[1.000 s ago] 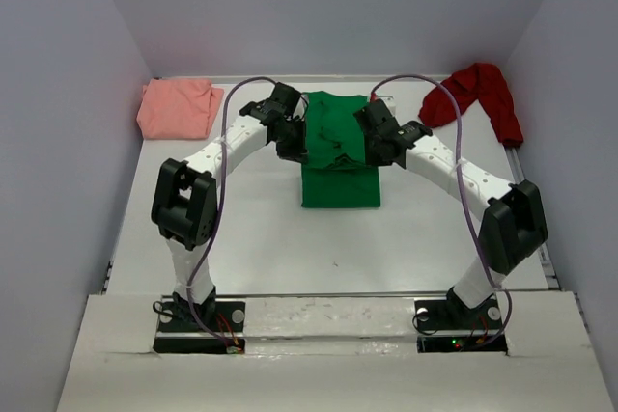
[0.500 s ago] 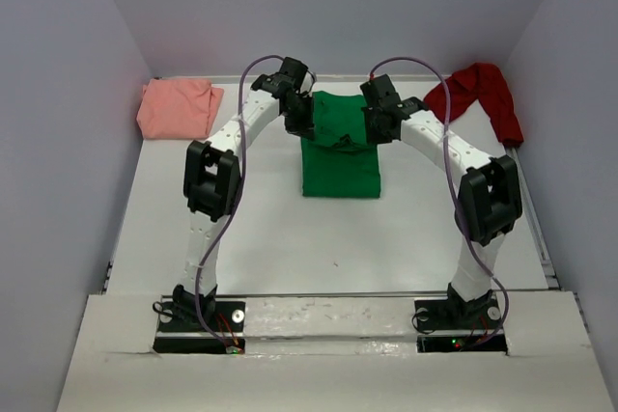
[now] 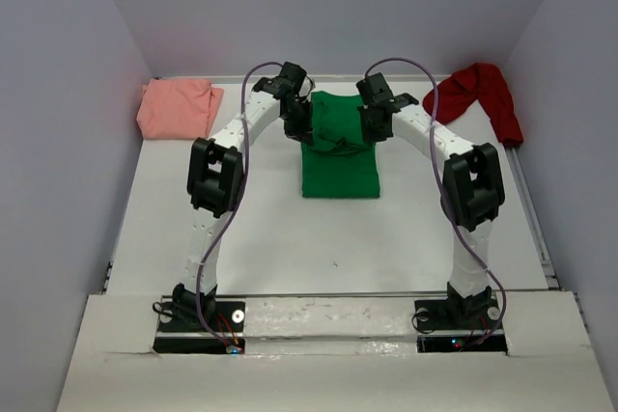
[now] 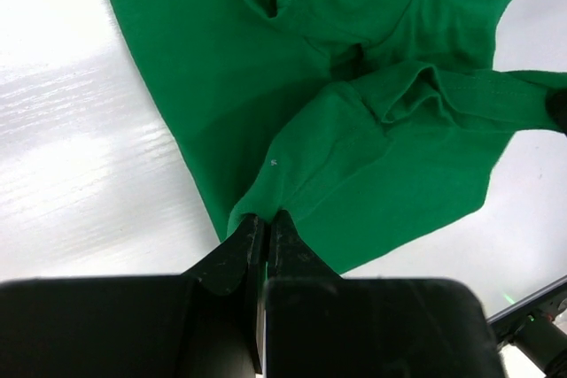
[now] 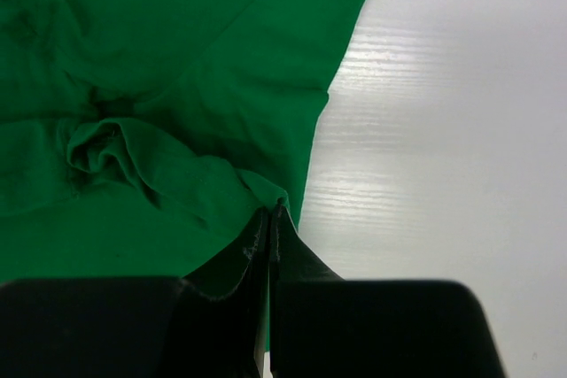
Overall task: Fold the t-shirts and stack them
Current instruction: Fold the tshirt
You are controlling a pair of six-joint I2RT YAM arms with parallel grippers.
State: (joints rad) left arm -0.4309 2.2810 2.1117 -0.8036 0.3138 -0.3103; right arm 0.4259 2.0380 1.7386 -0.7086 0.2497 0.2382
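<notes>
The green t-shirt (image 3: 338, 166) lay on the white table (image 3: 280, 229), midway between the side edges and nearer the far edge. Its near part lay flat as a neat rectangle, while its far part was bunched and wrinkled between the two arms.

The left gripper (image 4: 263, 229) had its fingers pressed together on a fold of green cloth at the shirt's left edge. The right gripper (image 5: 271, 217) was likewise clamped on a fold at the shirt's right edge. In both wrist views the cloth rose in a ridge from the fingertips towards a gathered knot of fabric.

The salmon-pink t-shirt (image 3: 177, 108) sat roughly folded in the far left corner. The dark red t-shirt (image 3: 480, 94) lay crumpled in the far right corner, trailing along the right edge. Both were well apart from the green one.
</notes>
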